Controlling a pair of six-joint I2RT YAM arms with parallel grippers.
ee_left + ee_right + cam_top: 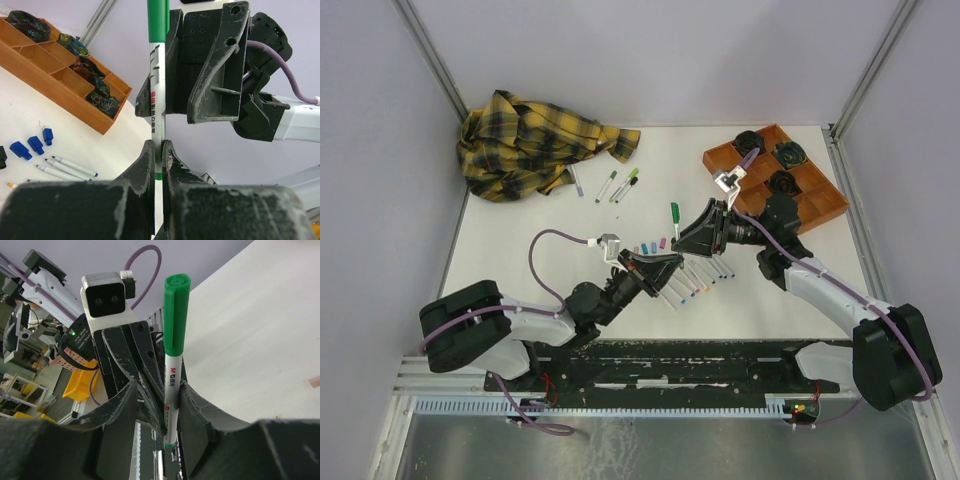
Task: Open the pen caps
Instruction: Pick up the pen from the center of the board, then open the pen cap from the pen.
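Note:
A white pen (675,228) with a green cap (674,211) is held aslant above the table's middle. My left gripper (677,259) is shut on its lower barrel (157,100), as the left wrist view (160,150) shows. The green cap (176,310) is on the pen. My right gripper (682,240) stands open around the same pen (171,385). The barrel lies against one right finger (195,405), and the left gripper's fingertips fill the rest of the gap. Loose blue caps (30,145) and pink and blue caps (654,244) lie on the table.
Several uncapped white pens (695,280) lie in a row under the grippers, also in the left wrist view (70,167). Capped pens (620,185) lie near a yellow plaid shirt (535,145). An orange tray (820,205) with dark round objects sits at the back right.

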